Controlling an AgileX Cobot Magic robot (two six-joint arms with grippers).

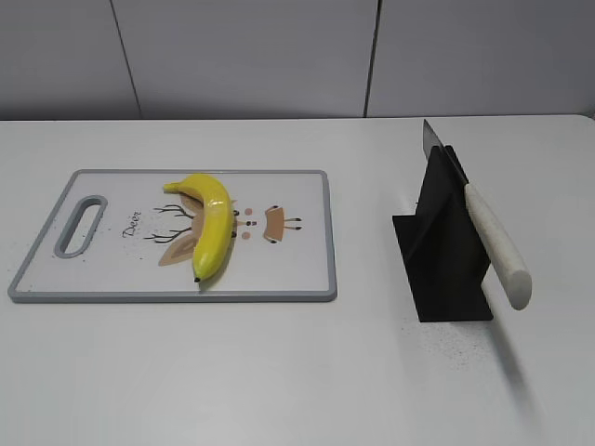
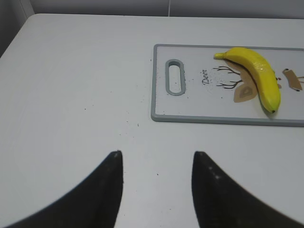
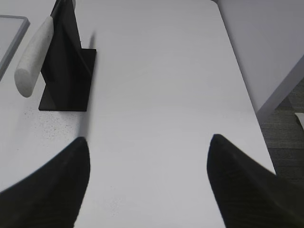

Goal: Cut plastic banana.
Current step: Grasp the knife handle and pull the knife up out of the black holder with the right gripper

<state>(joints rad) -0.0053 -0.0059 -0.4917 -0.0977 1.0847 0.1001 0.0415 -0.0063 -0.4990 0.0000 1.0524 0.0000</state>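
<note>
White table [image 1: 279, 372], grey wall behind. Banana [image 1: 210, 226] on cutting board [image 1: 297, 269], long axis front-to-back, curved. Knife [image 1: 493, 242] in black stand [image 1: 446, 269]. Left gripper [image 2: 156, 164], right gripper [image 3: 147, 147] spread apart, holding nothing.

"Bright in here, isn't it?"

"Even, soft light. The knife block [image 1: 444, 243] throws only a faint shadow onto the bench [image 1: 279, 372] on its near right side."

"Any glare?"

"A mild sheen along the plastic banana [image 1: 212, 226]. Up close, both wrist views show dark, soft-edged claw fingers [image 2: 102, 192]."
</note>
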